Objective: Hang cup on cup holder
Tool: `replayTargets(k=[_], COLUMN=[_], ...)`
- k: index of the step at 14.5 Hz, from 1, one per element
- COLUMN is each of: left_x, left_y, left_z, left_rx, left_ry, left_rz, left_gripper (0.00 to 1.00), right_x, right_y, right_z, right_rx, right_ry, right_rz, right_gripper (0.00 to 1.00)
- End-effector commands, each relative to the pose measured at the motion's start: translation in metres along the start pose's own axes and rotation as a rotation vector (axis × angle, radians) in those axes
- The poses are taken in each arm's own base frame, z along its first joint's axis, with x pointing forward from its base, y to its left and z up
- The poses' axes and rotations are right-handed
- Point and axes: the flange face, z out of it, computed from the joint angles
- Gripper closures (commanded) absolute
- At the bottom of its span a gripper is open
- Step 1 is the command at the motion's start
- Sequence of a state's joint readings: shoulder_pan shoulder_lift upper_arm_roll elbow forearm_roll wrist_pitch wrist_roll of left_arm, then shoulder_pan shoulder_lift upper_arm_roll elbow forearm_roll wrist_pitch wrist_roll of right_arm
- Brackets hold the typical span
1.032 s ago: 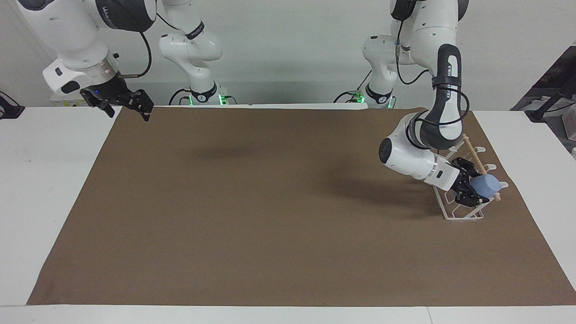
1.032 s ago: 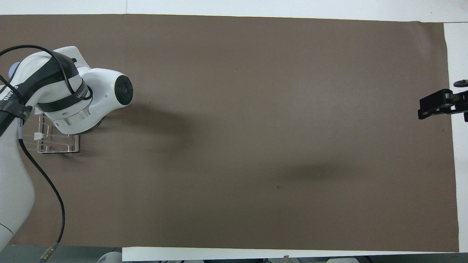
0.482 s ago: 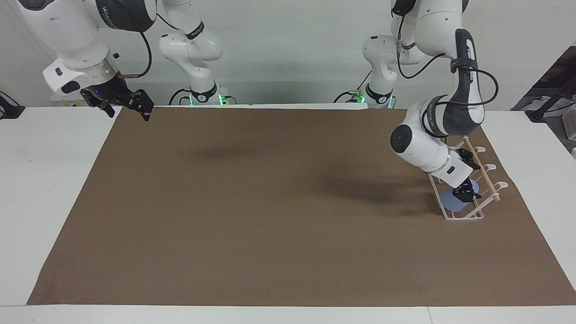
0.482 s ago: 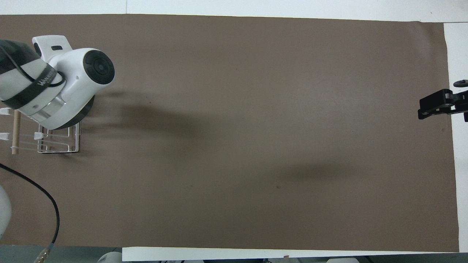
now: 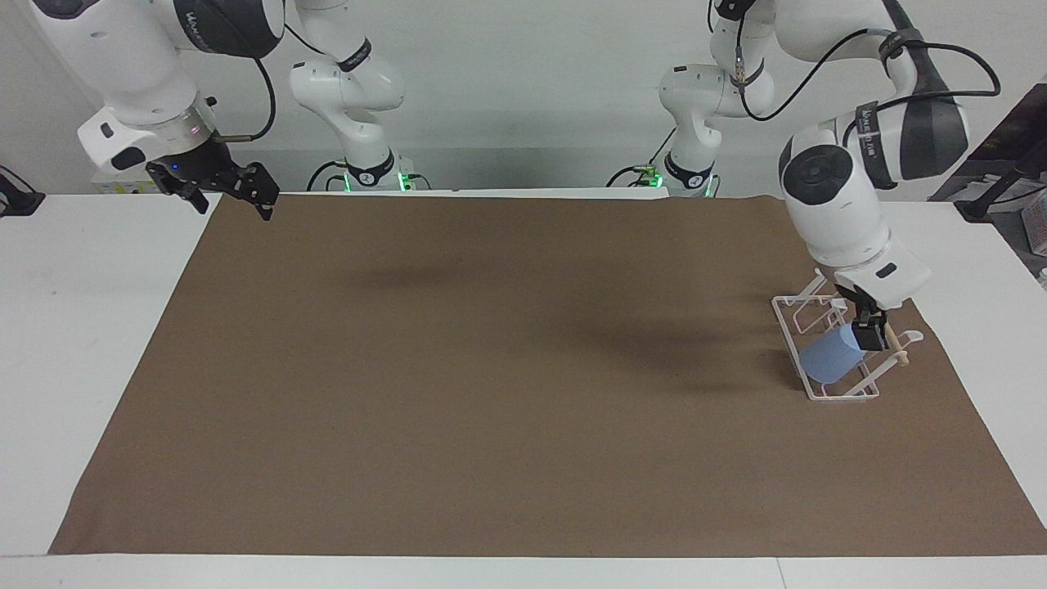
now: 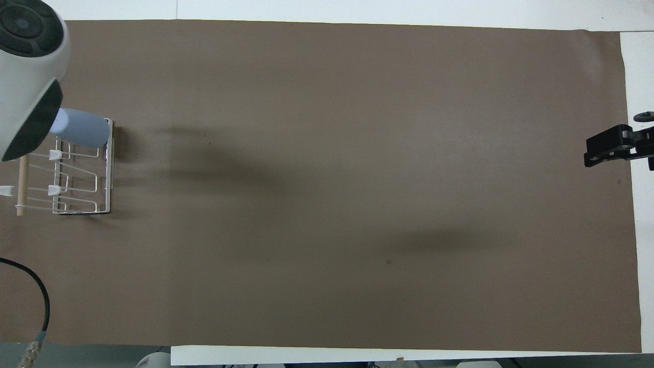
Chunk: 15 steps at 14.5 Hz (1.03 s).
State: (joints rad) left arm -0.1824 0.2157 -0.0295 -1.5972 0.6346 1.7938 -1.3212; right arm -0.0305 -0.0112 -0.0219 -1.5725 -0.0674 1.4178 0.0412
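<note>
The light-blue cup (image 5: pixel 829 360) lies slanted on a wire loop of the white cup holder (image 5: pixel 842 394), mouth down toward the holder's base, at the left arm's end of the table. It also shows in the overhead view (image 6: pixel 82 130) at the end of the holder (image 6: pixel 82 204) farther from the robots. The wooden dowel (image 5: pixel 896 350) runs along the holder's top. My left gripper (image 5: pixel 868 334) points down just above the cup's raised base end, beside the dowel. My right gripper (image 5: pixel 232 203) is open and empty, and waits in the air over the brown mat's edge at the right arm's end.
A brown mat (image 5: pixel 491 368) covers most of the white table (image 5: pixel 82 327). The left arm's wrist (image 6: pixel 25 76) hides part of the holder in the overhead view. A black cable (image 6: pixel 38 301) hangs by the mat's near edge.
The left arm has risen from a low tilted pose to a higher one over the holder. The cup went from held in the left gripper to slanted on a wire loop. The right arm has not moved.
</note>
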Motion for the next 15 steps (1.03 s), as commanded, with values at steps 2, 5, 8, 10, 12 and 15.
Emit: replayTargets(k=[2,5,8,10,12,15], left_x=[0.029,0.034,0.026,0.021,0.022,0.025], left_y=[-0.025,-0.04,-0.056,-0.065,-0.074,-0.084], left_z=[-0.002,-0.004,-0.005,-0.009,-0.022,-0.037], left_rx=[-0.085,-0.171,-0.199,-0.234,-0.296,-0.361], left_ry=[-0.207,-0.379,-0.503,-0.556,-0.534,-0.503], left_rz=[0.112,0.217,0.416,0.6,0.798,0.977], left_gripper=[0.0,0.0,0.0,0.0,0.0,0.0], right_x=[-0.003,-0.003,-0.003,-0.003,-0.004,-0.004], right_y=[0.002,0.002,0.002,0.002,0.002,0.002], right_z=[0.001,0.001,0.001,0.001,0.001,0.001], right_rx=[-0.006,-0.006,-0.006,-0.006,-0.006,-0.006], right_ry=[-0.005,-0.005,-0.005,-0.005,-0.005,-0.004], right_rz=[-0.004,-0.004,-0.004,-0.004,-0.004,-0.004], right_gripper=[0.01,0.01,0.01,0.01,0.01,0.01])
